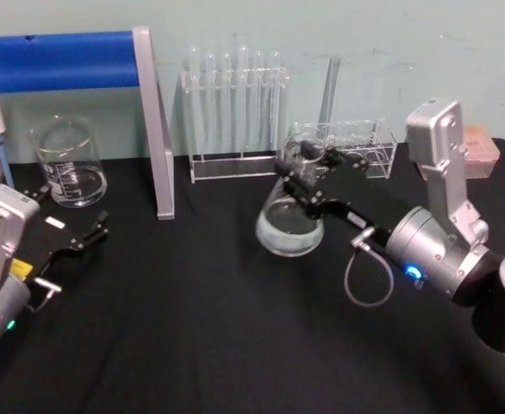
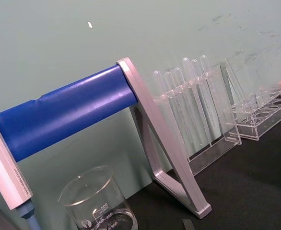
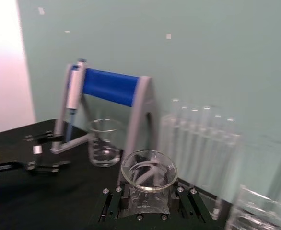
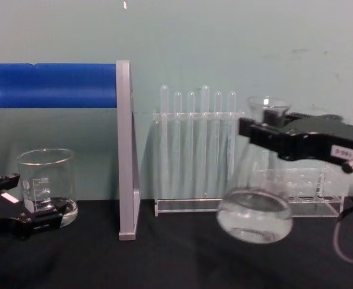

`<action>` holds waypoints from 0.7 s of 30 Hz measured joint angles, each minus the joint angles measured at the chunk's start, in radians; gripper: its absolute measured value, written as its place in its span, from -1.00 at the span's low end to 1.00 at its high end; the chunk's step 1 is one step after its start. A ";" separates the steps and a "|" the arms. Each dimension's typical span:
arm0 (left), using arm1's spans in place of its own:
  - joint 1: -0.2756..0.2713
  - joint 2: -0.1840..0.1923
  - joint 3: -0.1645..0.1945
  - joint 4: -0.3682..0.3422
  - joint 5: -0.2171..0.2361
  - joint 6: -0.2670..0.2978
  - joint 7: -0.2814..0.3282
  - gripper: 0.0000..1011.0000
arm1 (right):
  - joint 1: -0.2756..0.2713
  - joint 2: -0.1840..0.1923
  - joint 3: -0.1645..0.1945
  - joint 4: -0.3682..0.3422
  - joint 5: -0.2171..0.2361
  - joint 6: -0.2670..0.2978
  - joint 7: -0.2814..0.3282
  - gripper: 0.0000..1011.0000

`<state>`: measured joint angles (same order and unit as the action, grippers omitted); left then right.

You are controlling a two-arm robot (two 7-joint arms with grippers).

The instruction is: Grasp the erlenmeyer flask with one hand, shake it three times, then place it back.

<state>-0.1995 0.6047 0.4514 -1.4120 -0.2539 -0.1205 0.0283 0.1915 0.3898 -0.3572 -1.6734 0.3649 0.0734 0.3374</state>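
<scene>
Evidently the shake was in hand: the right gripper [image 1: 302, 172] clenched the neck of the erlenmeyer flask [image 1: 289, 228], tilted and held well above the desk [image 1: 192, 328]. Next came steady swings, then a level set-down. The left gripper [image 1: 70, 216] rested spread at the left edge.

Neck of the erlenmeyer flask [image 4: 254, 215] hidden between the right gripper [image 4: 253, 129] fingers, base blurred in chest view.
</scene>
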 joint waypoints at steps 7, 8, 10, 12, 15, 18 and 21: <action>0.000 0.000 0.000 0.000 0.000 0.000 0.000 0.98 | 0.015 -0.008 0.053 0.040 -0.006 -0.002 -0.032 -0.10; 0.000 0.000 0.000 0.000 0.000 0.000 0.000 0.98 | 0.016 -0.009 0.057 0.043 -0.006 -0.002 -0.034 -0.10; 0.000 0.000 0.000 0.000 0.000 0.000 0.000 0.98 | 0.018 -0.011 0.065 0.048 -0.007 -0.003 -0.038 -0.10; 0.000 0.000 0.000 0.000 0.000 0.000 0.000 0.98 | 0.020 -0.015 0.079 0.057 -0.010 -0.003 -0.044 -0.10; 0.000 0.000 0.000 0.000 0.000 0.000 0.000 0.98 | 0.022 -0.017 0.088 0.063 -0.012 -0.003 -0.046 -0.10; 0.000 0.000 0.000 0.000 0.000 0.000 0.000 0.98 | 0.022 -0.020 0.095 0.069 -0.015 -0.004 -0.048 -0.10; 0.000 0.000 0.000 0.000 0.000 0.000 0.000 0.98 | 0.022 -0.022 0.103 0.072 -0.019 -0.004 -0.050 -0.10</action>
<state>-0.1995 0.6047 0.4514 -1.4120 -0.2539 -0.1205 0.0283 0.2134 0.3680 -0.2538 -1.6011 0.3464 0.0697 0.2876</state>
